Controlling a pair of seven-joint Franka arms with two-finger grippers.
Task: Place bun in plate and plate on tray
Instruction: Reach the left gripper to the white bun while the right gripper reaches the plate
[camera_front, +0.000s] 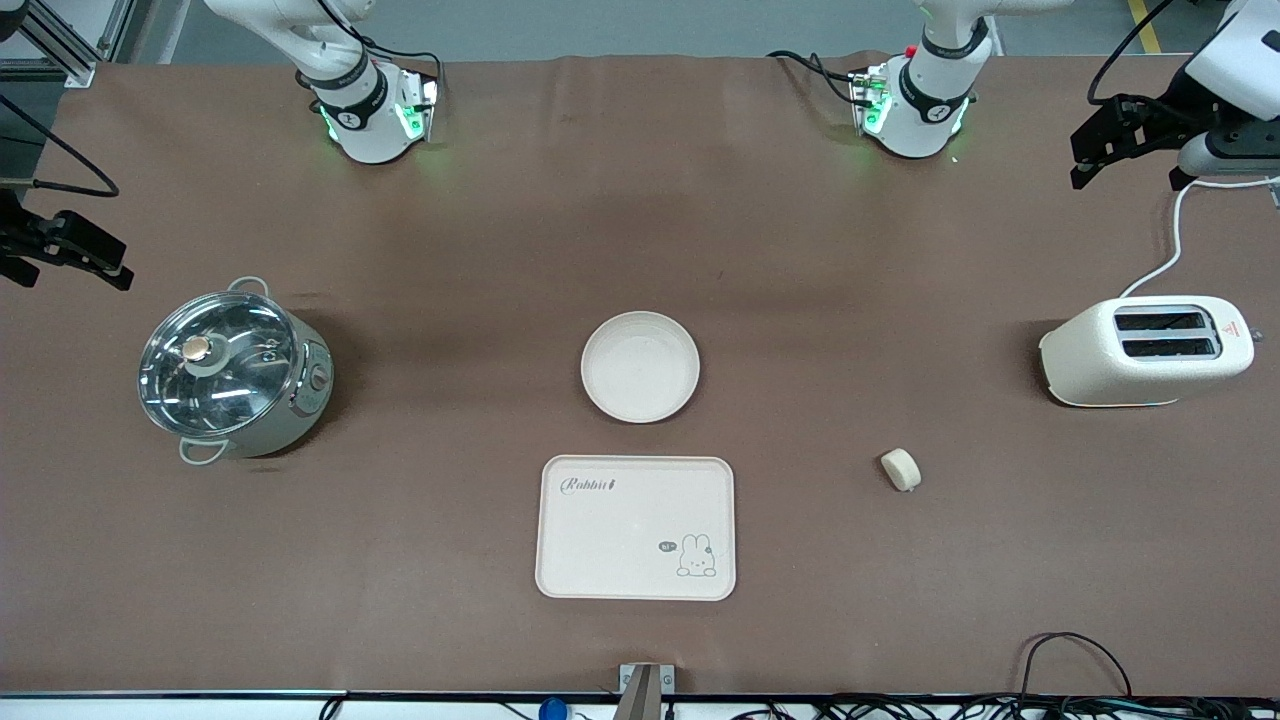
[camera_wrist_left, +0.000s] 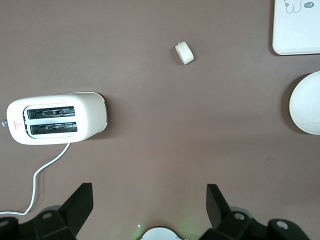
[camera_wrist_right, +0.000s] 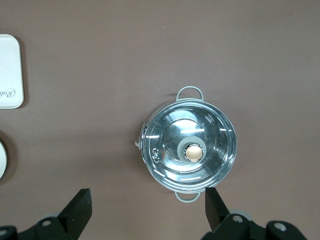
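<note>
The bun (camera_front: 901, 469) lies on the brown table, toward the left arm's end from the tray (camera_front: 636, 527). The round plate (camera_front: 640, 366) is empty and sits just farther from the front camera than the tray. My left gripper (camera_front: 1085, 160) is open and empty, up in the air over the left arm's end of the table. The left wrist view shows its open jaws (camera_wrist_left: 149, 200), the bun (camera_wrist_left: 184, 52), the plate (camera_wrist_left: 307, 102) and a tray corner (camera_wrist_left: 297, 27). My right gripper (camera_front: 115, 265) is open and empty over the right arm's end, its jaws (camera_wrist_right: 147, 205) apart.
A cream toaster (camera_front: 1146, 350) with a white cord stands at the left arm's end and shows in the left wrist view (camera_wrist_left: 57, 118). A steel pot with a glass lid (camera_front: 232, 372) stands at the right arm's end and shows in the right wrist view (camera_wrist_right: 190, 146).
</note>
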